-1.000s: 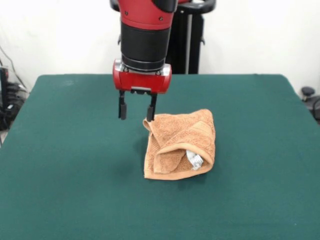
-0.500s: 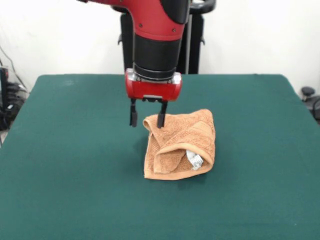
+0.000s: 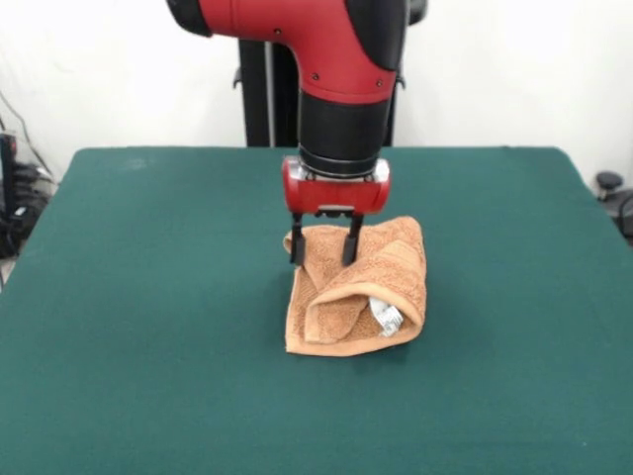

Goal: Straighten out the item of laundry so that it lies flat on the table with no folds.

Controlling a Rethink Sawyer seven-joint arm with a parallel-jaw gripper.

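The item of laundry (image 3: pixel 371 287) is an orange-brown towel lying folded over itself near the middle of the table (image 3: pixel 148 327). A rolled flap crosses its front, and a small white label (image 3: pixel 386 317) peeks out under it. My gripper (image 3: pixel 323 254) hangs open over the towel's far left corner. Its two dark fingers (image 3: pixel 297 247) point down, their tips at the towel's surface. Nothing is held between them.
The dark green cloth stretches wide on every side of the towel. Cables and dark equipment stand off the table's left edge (image 3: pixel 15 198). A black knob (image 3: pixel 608 183) shows past the right edge.
The arm has moved right and down over the last second. The open gripper went from beside the towel's left corner to over that corner. The towel has not moved.
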